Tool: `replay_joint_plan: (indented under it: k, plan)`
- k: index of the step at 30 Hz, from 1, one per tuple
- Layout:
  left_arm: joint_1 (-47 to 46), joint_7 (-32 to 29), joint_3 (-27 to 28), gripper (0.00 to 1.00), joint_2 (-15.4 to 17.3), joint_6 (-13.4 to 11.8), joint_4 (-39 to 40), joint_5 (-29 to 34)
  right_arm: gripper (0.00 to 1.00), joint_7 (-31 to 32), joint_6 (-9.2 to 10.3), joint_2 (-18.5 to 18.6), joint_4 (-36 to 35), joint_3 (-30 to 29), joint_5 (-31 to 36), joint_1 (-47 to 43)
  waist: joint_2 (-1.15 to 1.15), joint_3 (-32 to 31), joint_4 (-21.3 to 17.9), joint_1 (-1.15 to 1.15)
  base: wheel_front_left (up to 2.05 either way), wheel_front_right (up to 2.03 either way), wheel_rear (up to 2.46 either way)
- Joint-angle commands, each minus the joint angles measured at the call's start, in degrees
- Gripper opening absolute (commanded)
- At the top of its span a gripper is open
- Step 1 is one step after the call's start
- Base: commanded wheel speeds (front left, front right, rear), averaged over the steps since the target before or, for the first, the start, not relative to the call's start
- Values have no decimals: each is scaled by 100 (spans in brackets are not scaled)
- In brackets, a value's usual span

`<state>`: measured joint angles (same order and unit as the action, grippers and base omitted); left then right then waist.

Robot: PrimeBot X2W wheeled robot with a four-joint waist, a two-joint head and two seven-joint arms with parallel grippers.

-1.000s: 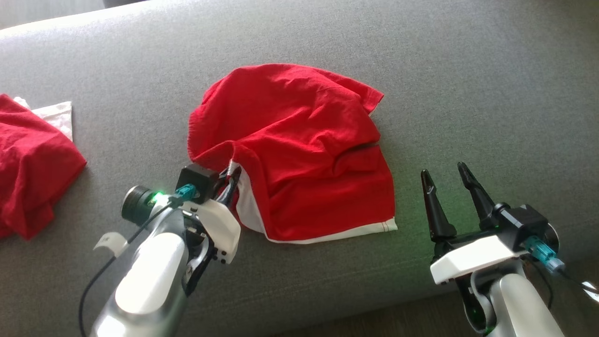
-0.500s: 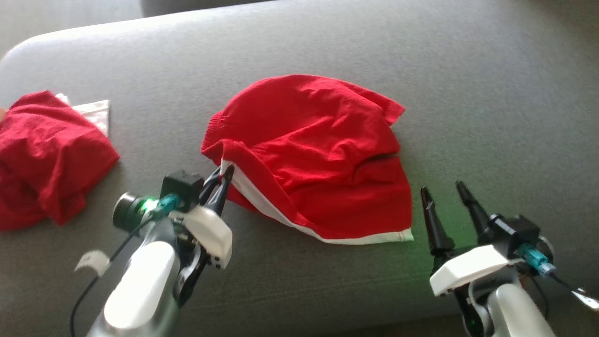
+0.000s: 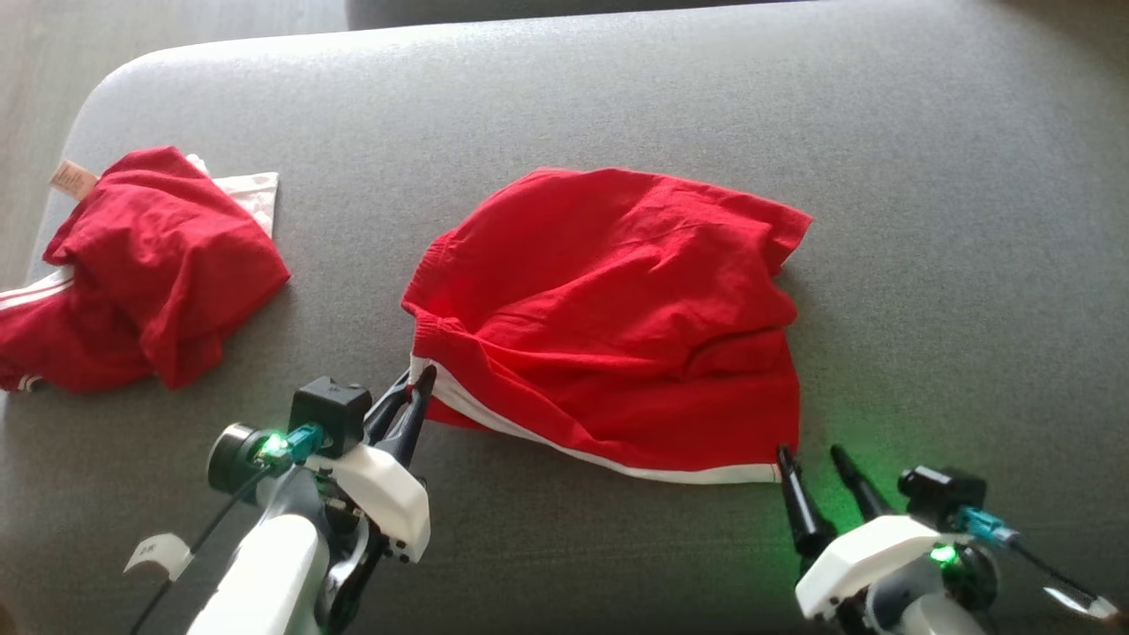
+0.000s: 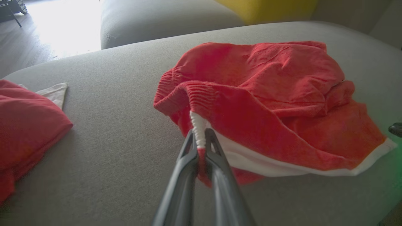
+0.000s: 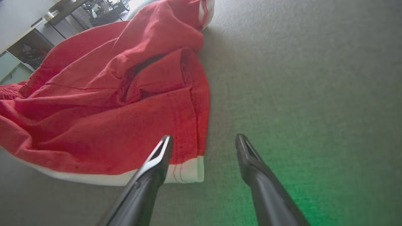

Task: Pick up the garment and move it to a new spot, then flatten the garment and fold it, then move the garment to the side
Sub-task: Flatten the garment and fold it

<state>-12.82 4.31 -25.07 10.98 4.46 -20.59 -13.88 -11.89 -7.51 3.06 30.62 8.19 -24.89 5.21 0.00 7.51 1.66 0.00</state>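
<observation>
Surface: grey upholstered cushion; wood floor beyond at 11 o'clock.
Garment, red with white trim: centre, rumpled.
Left gripper, 7 o'clock: pinched on the garment's white-trimmed edge.
Right gripper, 5 o'clock: fingers spread wide, empty, beside the hem corner.
Second red heap, 9 o'clock: cut off at the frame edge.

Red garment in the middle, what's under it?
The red garment lies on the grey cushion, which shows all round it. The left gripper pinches its white-trimmed corner. Anything beneath the folds is covered.
</observation>
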Motion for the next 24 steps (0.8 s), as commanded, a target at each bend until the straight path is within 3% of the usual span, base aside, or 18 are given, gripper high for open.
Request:
replay_joint_plan:
  k: [1, 14, 15, 19, 24]
  plan:
    - [-158, 12, 234, 0, 165, -69, 205, -42, 100, 21, 2, -18, -76, 201, -98, 132, 0, -6, 15, 0, 0, 0, 0]
    - [-89, 55, 173, 0, 145, -164, 283, -104, 97, 204, 2, -18, 608, 1029, -1234, 406, 0, -63, 114, 0, 0, 0, 0]
    - [-89, 59, 171, 0, 148, -173, 287, -106, 85, 250, 2, -18, 617, 1130, -1302, 417, 0, -62, 125, 0, 0, 0, 0]
    - [-90, 77, 166, 0, 168, -197, 296, -120, 0, 315, 2, -18, 670, 1346, -1465, 459, 0, -73, 161, 0, 0, 0, 0]
    - [-84, 90, 172, 0, 193, -229, 322, -137, 0, 227, 2, -18, 722, 1391, -1475, 526, 0, -106, 169, 0, 0, 0, 0]
